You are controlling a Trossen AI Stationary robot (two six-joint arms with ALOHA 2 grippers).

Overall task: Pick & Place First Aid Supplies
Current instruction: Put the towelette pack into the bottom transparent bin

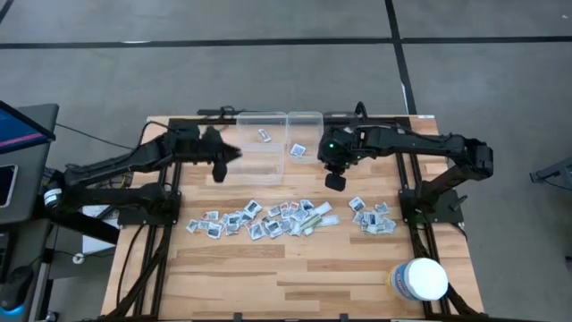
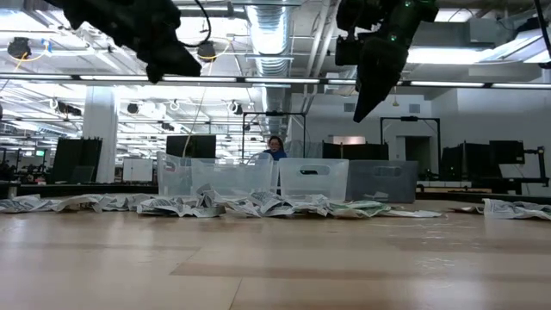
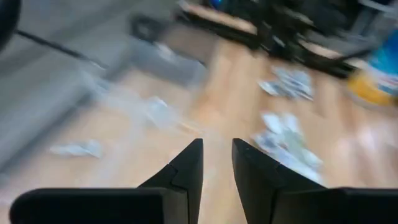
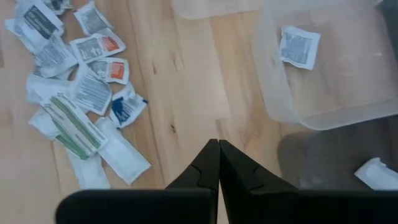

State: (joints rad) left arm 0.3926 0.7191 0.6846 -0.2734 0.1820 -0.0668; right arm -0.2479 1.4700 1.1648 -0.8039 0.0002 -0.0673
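Most packets [image 1: 268, 220] sit strewn across the bench [image 1: 295, 268]; three are already in the bins [image 1: 277, 143]. Left pincer [image 1: 234, 154] hangs released and empty over a bin, right pincer [image 1: 335, 182] clenched, empty. Looks like between picks: next up, dropping onto another packet.

Left wrist view is smeared throughout: the packets [image 3: 283, 134] on the surface [image 3: 217, 112] show as pale smudges, prints unreadable, and a clear bin [image 3: 165, 62] has no definite outline. A blue-yellow shape [image 3: 379, 74] is cut by the frame edge. In the high view the packet prints [image 1: 268, 219] are too small to read. In the low view, the person [image 2: 275, 148] behind the bins [image 2: 250, 176] is mostly hidden. In the right wrist view, one white packet [image 4: 378, 174] is cut by the edge.
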